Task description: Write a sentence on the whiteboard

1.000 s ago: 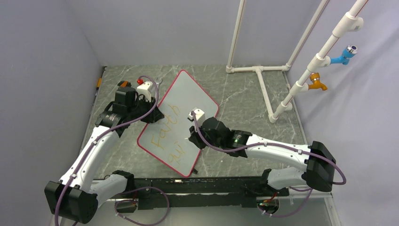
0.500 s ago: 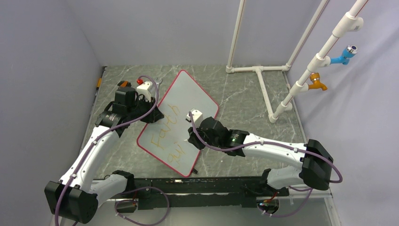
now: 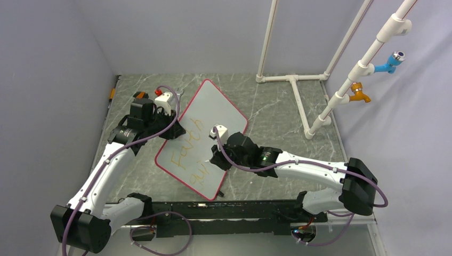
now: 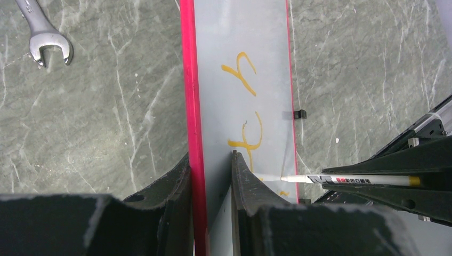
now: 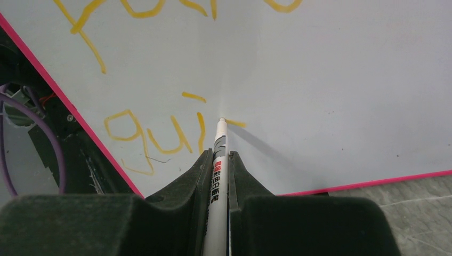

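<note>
The whiteboard (image 3: pixel 216 106), white with a thin red rim, stands tilted in the middle of the table. My left gripper (image 3: pixel 171 129) is shut on its left edge; in the left wrist view the jaws (image 4: pixel 210 160) pinch the red rim and the whiteboard (image 4: pixel 250 42). The sentence (image 3: pixel 187 146) is in yellow-orange: "Faith" above and "gui" (image 5: pixel 154 136) below. My right gripper (image 3: pixel 216 154) is shut on a white marker (image 5: pixel 217 176). The marker's tip touches the whiteboard (image 5: pixel 330 80) just right of the "i", at a short fresh stroke. The marker (image 4: pixel 352 180) also shows in the left wrist view.
A steel wrench (image 4: pixel 45 40) lies on the marble table left of the board. A white pipe frame (image 3: pixel 296 98) stands at the back right, with a blue tap (image 3: pixel 392 61) and an orange tap (image 3: pixel 361 95) on its slanted pipe. Grey walls close in the left and back.
My right gripper has shifted slightly left with the marker on the board. The left arm and the board have not moved.
</note>
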